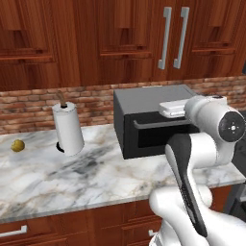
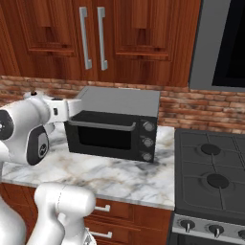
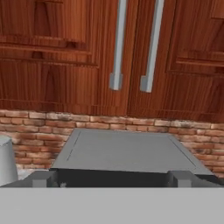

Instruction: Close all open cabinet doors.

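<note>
Two reddish-brown cabinet doors meet above the microwave, the left door [image 3: 57,61] and the right door [image 3: 192,65]. Both lie flush with the cabinet front, and their silver bar handles [image 3: 119,48] hang side by side at the seam. The same pair of handles [image 1: 173,37] shows in the left base view, and the handles [image 2: 93,38] also appear in the right base view. My gripper [image 3: 111,179] hovers in front of the microwave, near the height of its top [image 3: 127,153], facing the doors from below. It is open, its fingertips [image 3: 41,179] wide apart with nothing between them.
A black microwave [image 1: 153,122] sits on the marble counter [image 1: 72,178] against the brick wall. A paper towel roll [image 1: 67,127] and a small yellow-green fruit [image 1: 18,145] stand to the left. A stove [image 2: 210,177] and a grey hood [image 2: 210,43] are at the right.
</note>
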